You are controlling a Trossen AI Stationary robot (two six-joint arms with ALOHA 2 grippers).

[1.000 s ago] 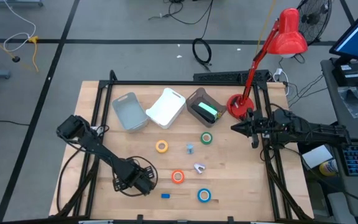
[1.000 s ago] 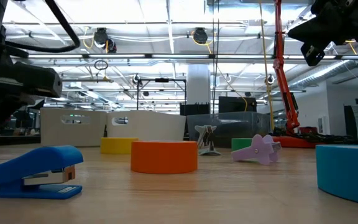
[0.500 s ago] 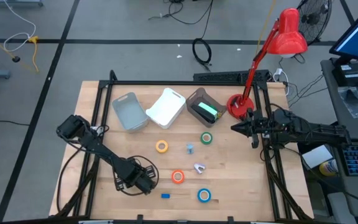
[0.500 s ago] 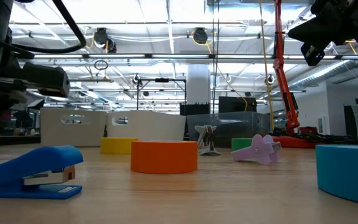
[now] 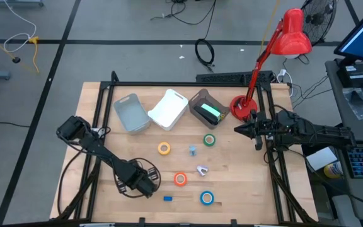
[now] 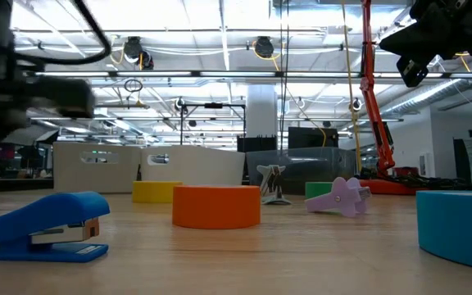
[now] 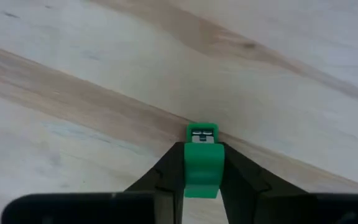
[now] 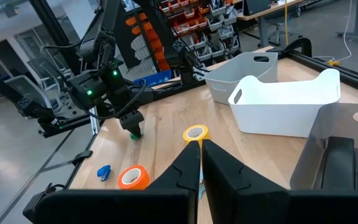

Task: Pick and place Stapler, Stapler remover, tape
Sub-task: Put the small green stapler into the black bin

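Left pincer [image 7: 202, 177] narrowed since before, now clamping small green plastic stapler [image 7: 201, 160], right pincer [image 8: 201, 163] closed, empty.

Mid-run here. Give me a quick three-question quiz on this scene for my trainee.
1. True or false: the right gripper holds a tape roll.
2. What sits between the left gripper's fingers? A: blue stapler. B: green stapler. C: orange tape.
3. Fill in: ___ tape rolls lie on the table.

Key: 1 false, it is shut on nothing; 2 B; 3 four.
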